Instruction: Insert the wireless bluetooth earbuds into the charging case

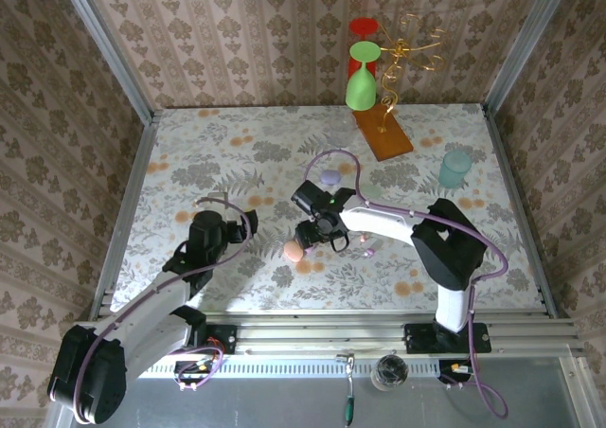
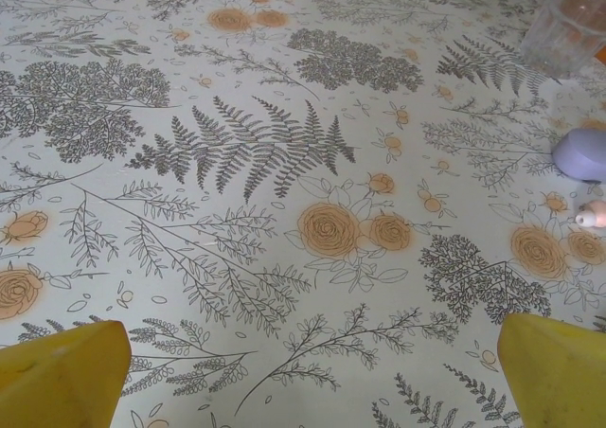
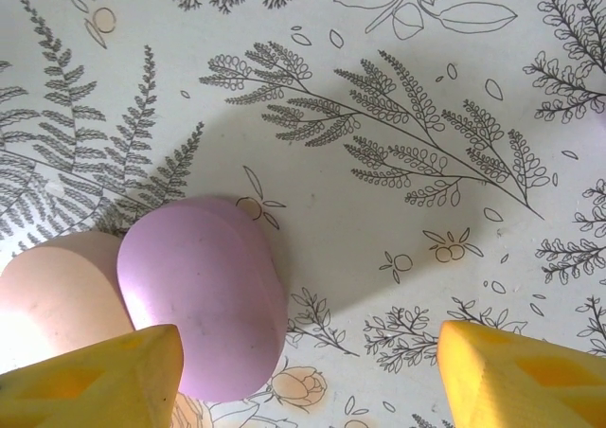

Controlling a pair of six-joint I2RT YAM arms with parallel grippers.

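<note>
A pink-lilac pebble-shaped charging case [image 3: 204, 295] lies shut on the tablecloth, with a peach case [image 3: 57, 295] against its left side. My right gripper [image 3: 308, 390] hangs open just above them. Its left finger [image 3: 90, 381] overlaps the pink-lilac case's near edge; the case reaches into the gap, and bare cloth fills the rest. From above, my right gripper [image 1: 305, 241] sits beside the peach case [image 1: 294, 250]. A second lilac case [image 2: 582, 153] lies with one tiny pale pink earbud [image 2: 592, 217] close by it. My left gripper [image 2: 308, 381] is open over bare cloth, left of centre [image 1: 216, 204].
A clear glass [image 2: 573, 21] stands beyond the lilac case [image 1: 329, 176]. A teal cup [image 1: 454, 168] is at the right. At the back, an orange board [image 1: 383, 134] carries a gold wire stand with green and red goblets. Two small pale nubs [image 1: 367, 248] lie under the right forearm.
</note>
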